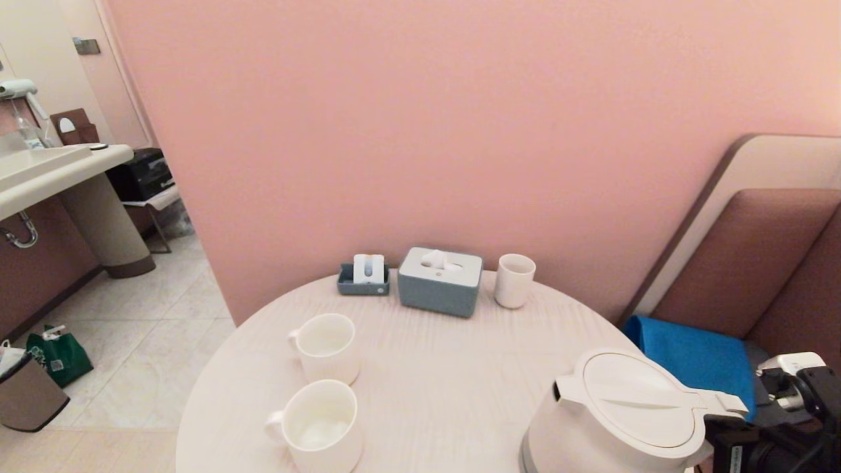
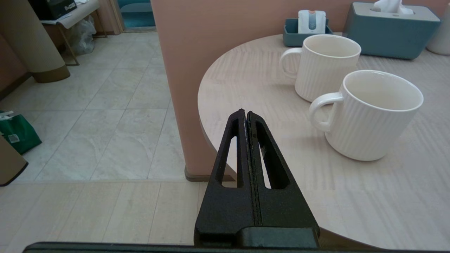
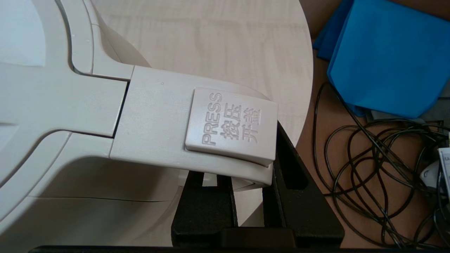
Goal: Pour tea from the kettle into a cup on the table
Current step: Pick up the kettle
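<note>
The white kettle (image 1: 624, 414) stands at the near right of the pale round table (image 1: 447, 368), spout toward the left. My right gripper (image 1: 723, 433) is at its side handle (image 3: 168, 119); the black fingers (image 3: 291, 168) flank the handle under the PRESS button, tips hidden, gripper (image 3: 249, 175) shut on it. Two white mugs sit at the near left: the nearer cup (image 1: 322, 424) and the farther one (image 1: 326, 347), both looking empty. My left gripper (image 2: 246, 111) is shut and empty at the table's left edge, short of the nearer cup (image 2: 376, 112).
A grey tissue box (image 1: 440, 281), a small grey tray (image 1: 363, 276) and a handleless white tumbler (image 1: 514, 280) line the table's far edge against the pink wall. A blue cloth (image 1: 696, 358) lies on the seat at right, with loose black cables (image 3: 379, 168) below.
</note>
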